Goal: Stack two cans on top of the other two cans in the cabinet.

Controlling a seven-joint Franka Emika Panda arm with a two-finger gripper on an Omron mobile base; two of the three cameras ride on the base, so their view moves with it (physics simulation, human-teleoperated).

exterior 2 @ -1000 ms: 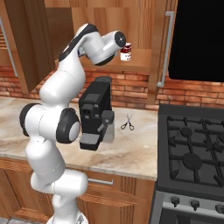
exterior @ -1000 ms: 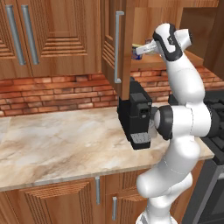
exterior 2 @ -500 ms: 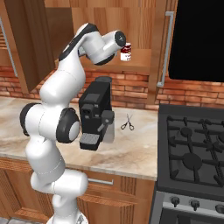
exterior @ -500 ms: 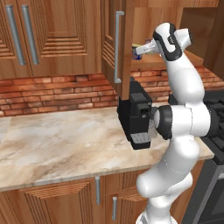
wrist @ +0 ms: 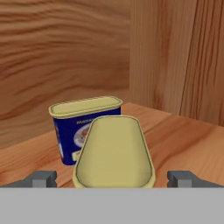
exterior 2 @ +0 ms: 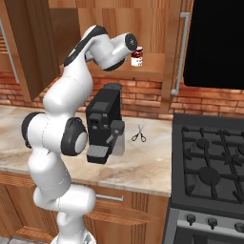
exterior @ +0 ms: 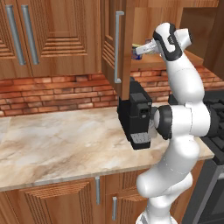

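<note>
I had the arm raised into the open cabinet (exterior: 124, 48), its gripper (wrist: 113, 177) spread wide, fingertips (wrist: 43, 178) either side of a pale-topped tin (wrist: 114, 153) but holding nothing. Just behind it on the wooden shelf (wrist: 188, 135) stood the blue-and-yellow can (wrist: 74, 124). From the right base camera, the red-and-white can (exterior 2: 137, 57) stood upright on the same shelf, just beside the hand, above the coffee machine (exterior 2: 102, 124) on the counter (exterior 2: 143, 162).

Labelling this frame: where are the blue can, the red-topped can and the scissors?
blue can (wrist: 70, 138), hand view, its blue side.
red-topped can (exterior 2: 137, 56), right base view, its label.
scissors (exterior 2: 138, 135), right base view, near the pivot.
</note>
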